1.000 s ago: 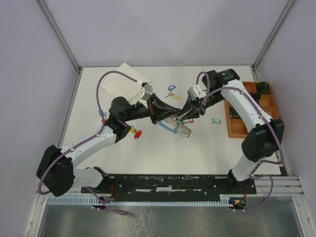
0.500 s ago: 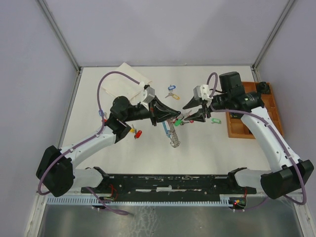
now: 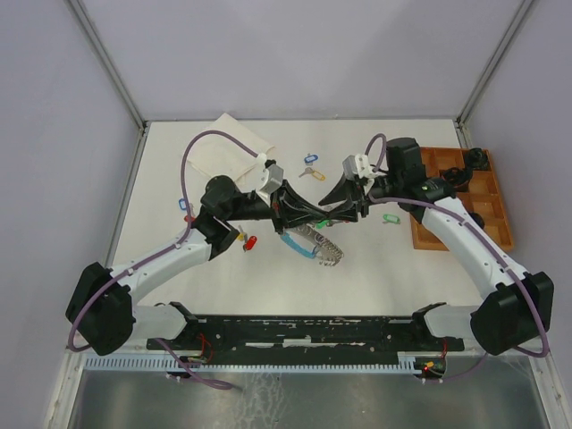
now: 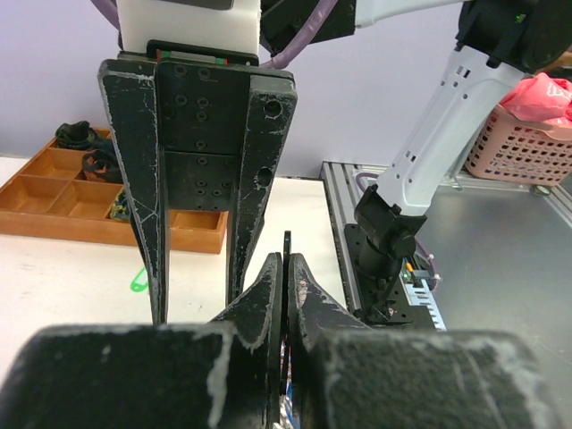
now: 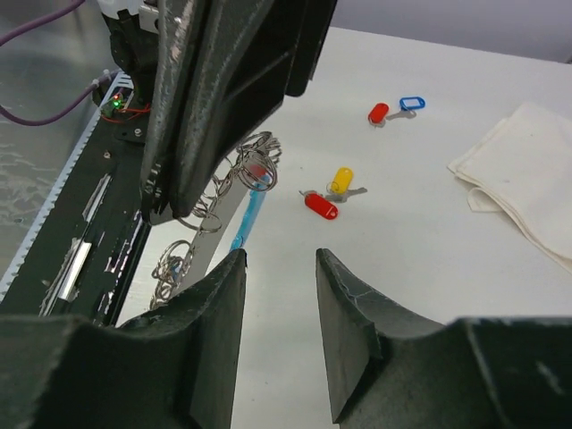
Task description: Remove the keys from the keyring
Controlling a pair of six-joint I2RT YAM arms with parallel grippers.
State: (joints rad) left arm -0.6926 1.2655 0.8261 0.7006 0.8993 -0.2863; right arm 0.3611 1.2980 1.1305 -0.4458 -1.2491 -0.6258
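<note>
On the white table (image 3: 402, 277) we logged:

- One left gripper (image 3: 315, 214), its tips drawn together at the top of the keyring (image 3: 324, 248).
- The keyring's light-blue band (image 3: 292, 242) and beaded chain, which spread toward the near side.
- One right gripper (image 3: 333, 214), set tip to tip beside the left one.
- Loose tagged keys, which lay well apart:
  - blue key (image 3: 310, 158)
  - green key (image 3: 389, 218)
  - red key (image 3: 249, 241), just beside a yellow key (image 3: 239, 235)
  - second blue key (image 3: 185, 205)
- One folded white cloth (image 3: 228, 154) at the far left.
- One brown compartment tray (image 3: 492, 213) at the right.

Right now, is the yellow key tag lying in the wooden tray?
No, the yellow key tag lies on the white table beside a red key tag.
</note>
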